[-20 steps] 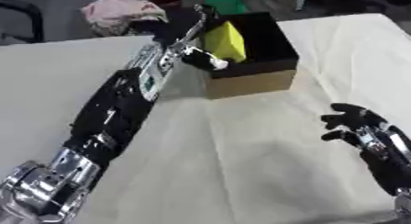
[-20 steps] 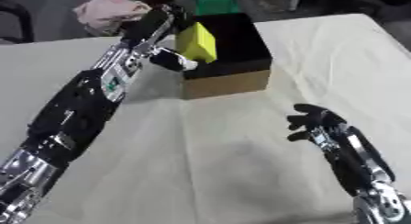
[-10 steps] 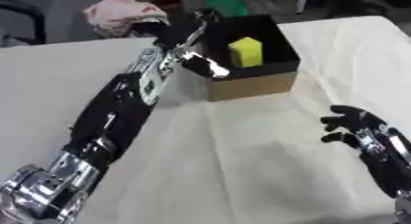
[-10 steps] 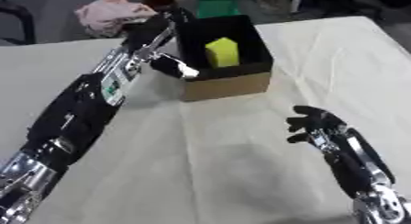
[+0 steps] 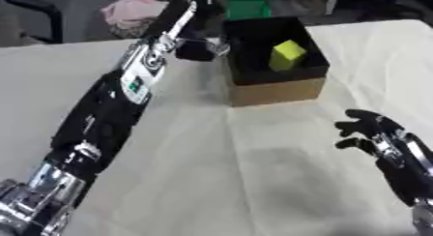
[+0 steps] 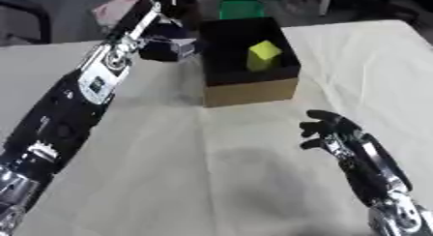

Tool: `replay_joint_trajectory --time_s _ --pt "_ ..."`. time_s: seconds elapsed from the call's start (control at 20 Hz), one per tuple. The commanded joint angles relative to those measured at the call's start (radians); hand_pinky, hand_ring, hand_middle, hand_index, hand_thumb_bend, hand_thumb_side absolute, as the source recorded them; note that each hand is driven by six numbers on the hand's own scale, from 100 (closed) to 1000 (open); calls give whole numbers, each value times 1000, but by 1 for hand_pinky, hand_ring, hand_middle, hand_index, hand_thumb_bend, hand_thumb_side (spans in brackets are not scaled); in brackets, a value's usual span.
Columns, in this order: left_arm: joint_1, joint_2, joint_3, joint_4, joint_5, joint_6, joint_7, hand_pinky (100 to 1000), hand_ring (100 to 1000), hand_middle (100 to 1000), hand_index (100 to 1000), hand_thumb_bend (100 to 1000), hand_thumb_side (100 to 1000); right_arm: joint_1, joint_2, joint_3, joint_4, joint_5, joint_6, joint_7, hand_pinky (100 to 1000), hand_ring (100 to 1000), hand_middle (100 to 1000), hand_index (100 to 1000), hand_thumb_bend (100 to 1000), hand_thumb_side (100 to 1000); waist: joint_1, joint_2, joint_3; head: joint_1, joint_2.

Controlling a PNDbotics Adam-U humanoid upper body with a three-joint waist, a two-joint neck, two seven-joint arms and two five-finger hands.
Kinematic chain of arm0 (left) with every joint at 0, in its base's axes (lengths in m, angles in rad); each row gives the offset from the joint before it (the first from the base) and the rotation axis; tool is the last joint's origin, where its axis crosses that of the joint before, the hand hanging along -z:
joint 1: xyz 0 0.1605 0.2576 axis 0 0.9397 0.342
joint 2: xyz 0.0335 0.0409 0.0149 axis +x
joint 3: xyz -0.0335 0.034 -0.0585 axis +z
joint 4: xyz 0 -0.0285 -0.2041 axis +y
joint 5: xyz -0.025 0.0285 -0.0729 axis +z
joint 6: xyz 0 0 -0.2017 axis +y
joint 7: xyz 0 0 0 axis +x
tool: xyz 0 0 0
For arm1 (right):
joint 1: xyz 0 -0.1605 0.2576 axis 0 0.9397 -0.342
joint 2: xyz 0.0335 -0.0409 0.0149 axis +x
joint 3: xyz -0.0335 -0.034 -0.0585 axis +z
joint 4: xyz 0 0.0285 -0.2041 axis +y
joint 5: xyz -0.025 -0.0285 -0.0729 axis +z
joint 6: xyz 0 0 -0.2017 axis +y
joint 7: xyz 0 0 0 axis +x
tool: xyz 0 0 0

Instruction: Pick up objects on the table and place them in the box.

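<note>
A cardboard box (image 5: 275,91) with a dark inside stands at the far middle of the table. A yellow-green block (image 5: 286,54) lies tilted inside it. My left arm reaches from the lower left up to the box's left wall. My left hand (image 5: 199,45) hovers just outside that wall, fingers relaxed and holding nothing. My right hand (image 5: 369,131) hovers open at the right, in front of the box, fingers up.
A pink cloth (image 5: 130,11) lies beyond the table's far edge at the left. A green thing (image 5: 248,8) sits behind the box. A dark chair (image 5: 32,2) shows at the top left. A white cloth (image 5: 253,172) covers the table.
The left hand held the yellow-green block over the box, let it go into the box, then drew back to the left of the box. The right hand has stayed put.
</note>
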Motion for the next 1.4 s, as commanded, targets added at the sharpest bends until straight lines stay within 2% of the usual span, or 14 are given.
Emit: replay_joint_trajectory --time_s 0.05,0.3,0.65,1.05,1.4 --pt "18 77 -3 -124 135 26 -16 707 647 592 711 513 474 -6 -21 -16 -10 1 -3 -11 643 828 560 828 100 720 -6 -18 12 -10 5" --pt "117 158 13 -305 315 88 -12 705 646 594 715 488 470 1 -26 -28 -12 3 -5 -24 644 828 560 828 100 718 -10 -19 50 -15 15" --pt "250 201 56 -486 452 160 3 708 649 599 725 478 500 2 -24 -38 -11 4 -6 -33 644 829 562 828 100 716 -7 -18 91 -10 43" --pt "351 180 77 -554 517 199 6 711 649 599 727 447 556 6 -21 -46 -8 6 -8 -47 644 830 563 828 100 714 -11 -16 106 -14 79" --pt "388 175 82 -558 536 210 4 711 648 598 726 438 581 9 -17 -49 -6 8 -10 -52 645 831 563 828 100 715 -15 -14 110 -13 85"
